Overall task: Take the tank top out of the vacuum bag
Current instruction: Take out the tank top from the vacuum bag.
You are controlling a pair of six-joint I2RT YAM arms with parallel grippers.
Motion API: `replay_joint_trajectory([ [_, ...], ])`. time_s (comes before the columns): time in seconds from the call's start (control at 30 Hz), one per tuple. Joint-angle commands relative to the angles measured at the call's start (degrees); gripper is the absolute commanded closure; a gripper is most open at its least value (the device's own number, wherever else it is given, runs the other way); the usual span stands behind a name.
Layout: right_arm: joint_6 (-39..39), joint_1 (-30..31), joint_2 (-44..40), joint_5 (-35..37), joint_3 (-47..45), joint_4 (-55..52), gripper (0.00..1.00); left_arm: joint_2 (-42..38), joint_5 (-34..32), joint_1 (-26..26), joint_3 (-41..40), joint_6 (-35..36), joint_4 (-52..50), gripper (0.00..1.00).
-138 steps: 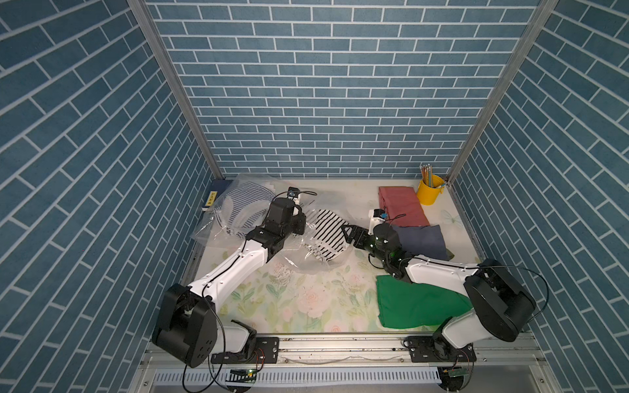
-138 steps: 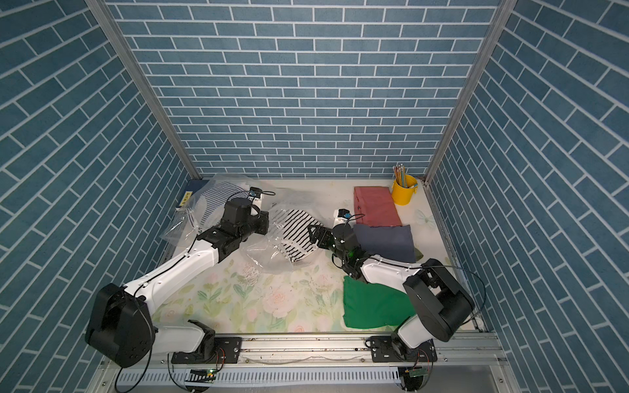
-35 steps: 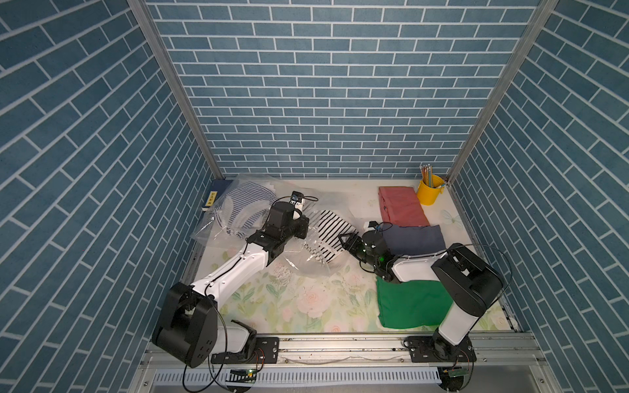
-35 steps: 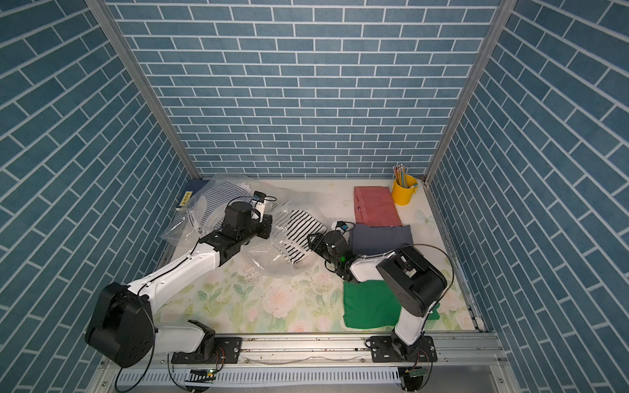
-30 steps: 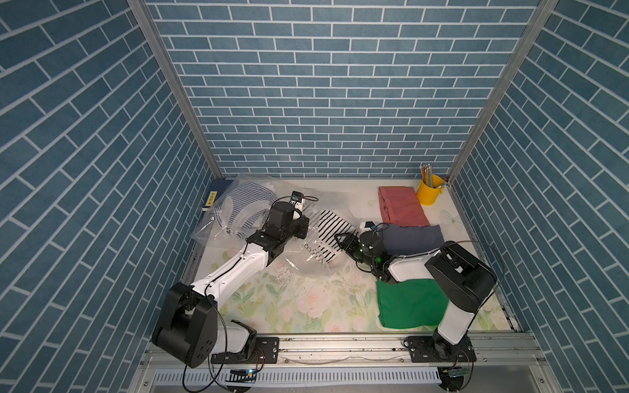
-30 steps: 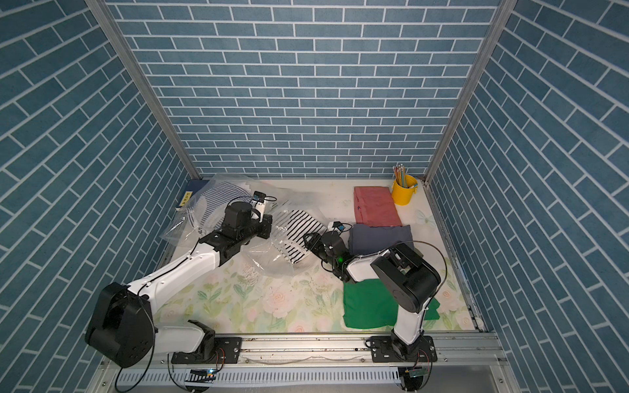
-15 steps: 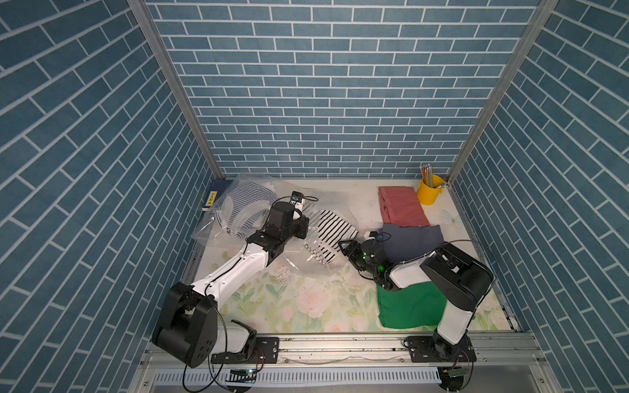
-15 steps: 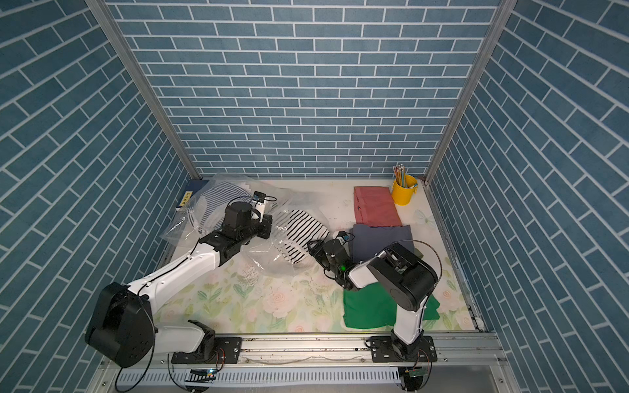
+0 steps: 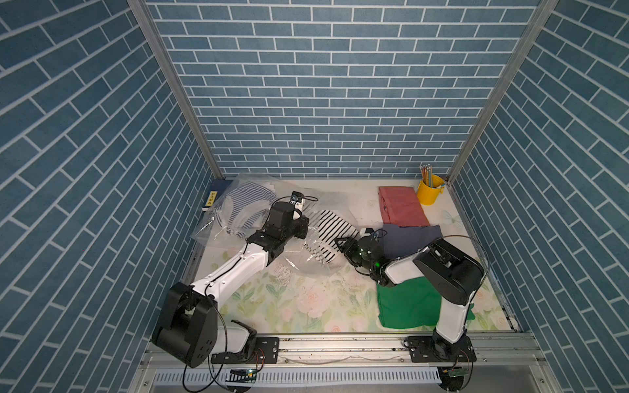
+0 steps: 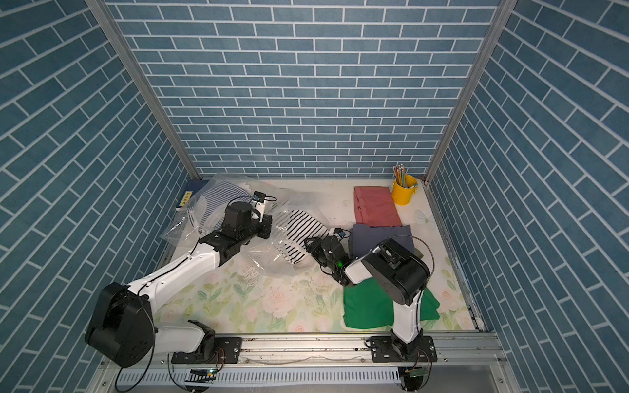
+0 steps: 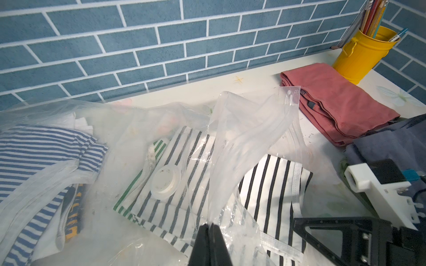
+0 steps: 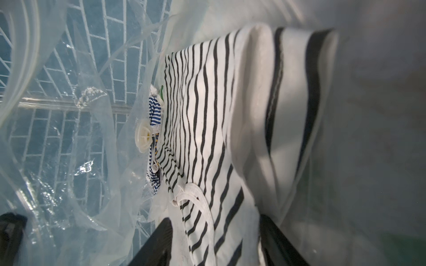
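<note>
The black-and-white striped tank top (image 9: 328, 231) (image 10: 299, 234) lies half inside the clear vacuum bag (image 9: 218, 234) (image 11: 242, 129), its near end sticking out of the bag's mouth. My left gripper (image 9: 306, 234) (image 11: 211, 226) is shut on a fold of the bag's upper film and holds it raised. At the mouth, my right gripper (image 9: 340, 243) (image 12: 215, 218) is open. Its two fingers stand on either side of the tank top's white-trimmed edge (image 12: 207, 115), with cloth between them.
Blue-striped garments (image 9: 245, 204) lie deeper in the bag, near its round white valve (image 11: 164, 182). A red folded cloth (image 9: 401, 206), a navy cloth (image 9: 408, 234) and a green cloth (image 9: 408, 303) lie at the right. A yellow pencil cup (image 9: 430, 190) stands at the back right.
My right gripper has come down at the bag's mouth, onto the tank top's end, and its jaws have narrowed a little. The left gripper has kept its hold on the film.
</note>
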Motion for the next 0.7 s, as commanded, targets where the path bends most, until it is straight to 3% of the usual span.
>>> replay_joint_trajectory([
  [0.0,-3.1,-0.4,0.3,-2.6,3.9,1.9,0.43,-0.6,-0.5,-0.1,-0.6,0.6,0.6,1.00],
  [0.13,-5.7,-0.6,0.1,-6.7,6.7,2.8,0.46,-0.5,-0.4,-0.1,-0.6,0.6,0.5,1.00],
  [0.3,-5.0,-0.6,-3.4,-3.3,3.5,0.0,0.51,-0.6,-0.5,-0.1,-0.6,0.5,0.5,1.00],
  [0.67,1.0,1.4,-4.0,1.6,-4.1,1.3,0.45,-0.3,-0.5,-0.1,-0.6,0.5,0.5,1.00],
])
